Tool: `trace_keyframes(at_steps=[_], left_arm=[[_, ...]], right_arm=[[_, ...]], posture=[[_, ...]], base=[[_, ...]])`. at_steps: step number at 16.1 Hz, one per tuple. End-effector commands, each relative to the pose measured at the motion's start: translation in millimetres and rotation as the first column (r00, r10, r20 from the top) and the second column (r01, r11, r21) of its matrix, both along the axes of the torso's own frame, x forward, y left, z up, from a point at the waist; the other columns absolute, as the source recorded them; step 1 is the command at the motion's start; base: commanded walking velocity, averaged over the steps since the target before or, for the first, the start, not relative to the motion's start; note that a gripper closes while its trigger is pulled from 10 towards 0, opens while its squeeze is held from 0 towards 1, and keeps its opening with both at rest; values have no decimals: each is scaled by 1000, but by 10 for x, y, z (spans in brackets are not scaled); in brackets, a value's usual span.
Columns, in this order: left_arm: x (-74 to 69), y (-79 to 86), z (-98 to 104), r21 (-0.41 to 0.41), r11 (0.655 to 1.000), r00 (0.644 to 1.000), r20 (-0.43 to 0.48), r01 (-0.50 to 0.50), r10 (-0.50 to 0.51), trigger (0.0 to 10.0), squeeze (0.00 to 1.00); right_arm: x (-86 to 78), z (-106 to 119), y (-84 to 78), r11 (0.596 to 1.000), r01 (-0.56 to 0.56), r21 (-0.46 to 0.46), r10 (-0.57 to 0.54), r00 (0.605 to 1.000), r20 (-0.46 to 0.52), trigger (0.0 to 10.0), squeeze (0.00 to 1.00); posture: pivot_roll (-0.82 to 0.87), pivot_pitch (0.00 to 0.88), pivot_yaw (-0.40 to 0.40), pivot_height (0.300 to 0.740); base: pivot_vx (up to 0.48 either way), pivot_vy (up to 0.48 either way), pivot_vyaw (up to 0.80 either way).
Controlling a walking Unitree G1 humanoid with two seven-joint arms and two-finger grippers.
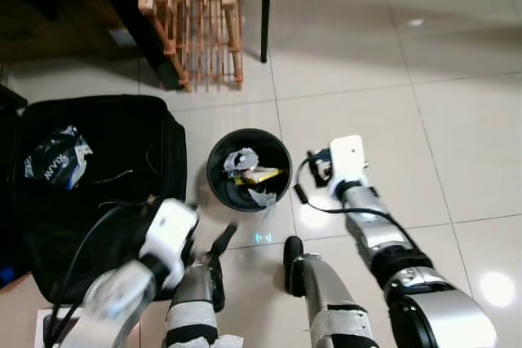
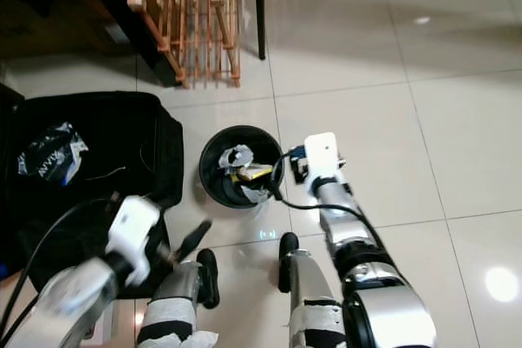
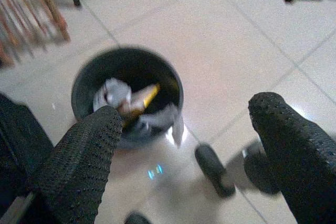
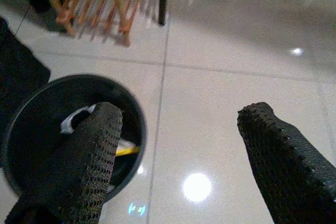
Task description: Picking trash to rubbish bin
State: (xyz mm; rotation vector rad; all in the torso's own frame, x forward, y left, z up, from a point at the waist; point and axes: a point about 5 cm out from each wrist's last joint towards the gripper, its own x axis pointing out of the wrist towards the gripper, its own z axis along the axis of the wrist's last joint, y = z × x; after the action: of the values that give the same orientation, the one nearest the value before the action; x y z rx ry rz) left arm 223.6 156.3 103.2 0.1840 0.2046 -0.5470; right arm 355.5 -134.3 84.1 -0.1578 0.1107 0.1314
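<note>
bin (image 1: 248,170): holds trash | left pincer (image 3: 184,150): apart | right pincer (image 4: 178,161): apart, beside bin

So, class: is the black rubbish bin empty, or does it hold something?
Not empty. The bin stands upright on the floor, holding crumpled white paper and a yellow wrapper.

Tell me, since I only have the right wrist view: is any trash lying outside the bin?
Observer: Yes. A crumpled black and white wrapper lies on an open black bag, on the floor to the robot's left of the bin.
Operator: Where is the left gripper?
Observer: The left gripper is open and empty. It is low at the bag's near right corner, pointing toward the bin.
Operator: Which arm is better placed for the wrapper?
Observer: Probably the left. The right gripper is open just off the bin's right rim, so the bin lies between it and the bag.
</note>
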Motion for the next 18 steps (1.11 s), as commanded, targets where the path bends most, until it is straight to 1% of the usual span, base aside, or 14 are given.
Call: trace_keyframes(at_steps=[1,2,4,7,8,9,10,12,13,15,17,18], left_arm=[[-26,11,-112,7,1000,999,-35,-16,16,10000,0],[48,-22,-96,-9,1000,999,-17,-27,27,10000,0],[194,-113,-71,-40,999,1000,15,-22,22,10000,0],[374,-195,-53,-60,998,998,58,-22,25,10000,0],[402,-198,-40,-66,997,997,68,-28,33,10000,0],[457,-198,-31,-69,996,995,82,-52,57,10000,0],[485,-205,-44,-66,996,994,87,-59,64,10000,0],[487,-249,-97,-57,997,994,95,-47,52,10000,0],[500,-262,-93,-68,996,993,100,-54,61,10000,0],[543,-306,-83,-84,995,992,110,-53,62,10000,0],[564,-315,-86,-83,995,991,121,-51,61,10000,0],[571,-287,-81,-87,994,989,124,-65,75,10000,0]], right_arm=[[-61,-64,-24,1000,-3,7,3,1000,-1,10000,0],[-56,-1,-54,1000,-9,8,9,999,37,10000,0],[-60,118,-133,1000,-20,-22,23,994,104,10000,0],[-98,208,-335,999,26,-34,-21,990,141,10000,0],[-121,226,-371,999,34,-34,-28,988,149,10000,0],[-205,242,-419,1000,7,-12,-5,988,151,10000,0],[-263,249,-442,1000,-14,-19,17,989,148,10000,0],[-378,280,-508,997,-24,-78,35,988,150,10000,0],[-416,309,-512,997,-17,-69,28,988,154,10000,0],[-503,310,-509,996,6,-91,8,988,152,10000,0],[-627,308,-451,994,19,-105,-2,987,159,10000,0],[-686,322,-418,994,27,-107,-9,986,167,10000,0]], posture=[[180,279,26,740],[162,257,31,740],[116,205,42,740],[74,153,51,740],[74,153,51,740],[55,135,55,740],[47,135,57,740],[29,121,61,740],[20,113,64,740],[-3,93,69,740],[-21,78,79,740],[-27,72,84,740]], base=[[0,0,0],[0,0,0],[0,0,0],[0,0,0],[0,0,0],[0,0,0],[0,0,0],[0,0,0],[0,0,0],[0,0,0],[0,0,0],[0,0,0]])
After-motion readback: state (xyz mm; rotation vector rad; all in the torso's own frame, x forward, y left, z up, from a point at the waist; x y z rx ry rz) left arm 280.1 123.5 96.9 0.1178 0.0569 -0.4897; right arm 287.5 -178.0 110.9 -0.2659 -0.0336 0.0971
